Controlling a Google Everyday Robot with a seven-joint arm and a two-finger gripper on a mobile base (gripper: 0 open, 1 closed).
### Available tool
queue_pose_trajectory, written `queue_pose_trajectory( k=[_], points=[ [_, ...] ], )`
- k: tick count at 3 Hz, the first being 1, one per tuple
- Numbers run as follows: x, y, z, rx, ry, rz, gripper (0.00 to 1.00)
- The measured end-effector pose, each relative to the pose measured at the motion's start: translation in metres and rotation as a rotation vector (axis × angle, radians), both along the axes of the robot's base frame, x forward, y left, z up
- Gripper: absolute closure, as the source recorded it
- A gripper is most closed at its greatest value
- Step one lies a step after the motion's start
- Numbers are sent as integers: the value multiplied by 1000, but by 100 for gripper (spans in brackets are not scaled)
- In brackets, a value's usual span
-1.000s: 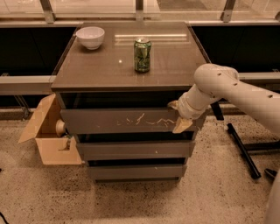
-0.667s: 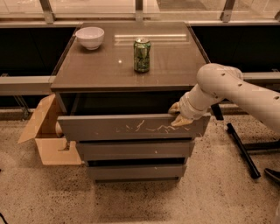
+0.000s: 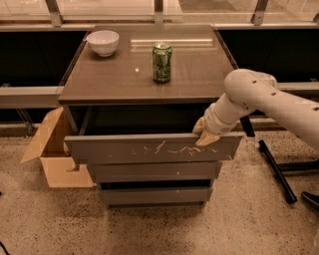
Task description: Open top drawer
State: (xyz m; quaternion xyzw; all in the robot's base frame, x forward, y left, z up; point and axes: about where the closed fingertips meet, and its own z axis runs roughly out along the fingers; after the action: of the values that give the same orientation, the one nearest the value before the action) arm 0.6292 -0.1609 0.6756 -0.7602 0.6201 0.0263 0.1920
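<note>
Setting: you are looking at an office or test space, not a home. Evidence: speckled terrazzo floor (image 3: 249, 219) across the bottom of the frame, a metal window frame (image 3: 154, 7) along the top edge, a grey-brown drawer cabinet (image 3: 124, 79) at centre, an open cardboard box (image 3: 50, 157) at lower left, and a black stand leg (image 3: 275, 169) at right. The gripper (image 3: 205, 135) sits on the top drawer's (image 3: 149, 148) upper edge, right of centre.

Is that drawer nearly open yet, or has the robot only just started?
Well under way. The top drawer stands pulled out from under the tabletop, with a dark gap showing behind its scratched front. The pincer sits at the front's top edge, near the right end, in place to pull. What is left is perhaps drawing it out further, then letting go. The lower drawers look shut.
</note>
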Motion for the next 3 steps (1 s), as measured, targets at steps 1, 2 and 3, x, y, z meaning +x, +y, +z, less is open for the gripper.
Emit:
queue_pose_trajectory(
  k=[1,2,3],
  points=[
    [0,0,0,0,0,0,78],
    [0,0,0,0,0,0,55],
    [0,0,0,0,0,0,24]
  ],
)
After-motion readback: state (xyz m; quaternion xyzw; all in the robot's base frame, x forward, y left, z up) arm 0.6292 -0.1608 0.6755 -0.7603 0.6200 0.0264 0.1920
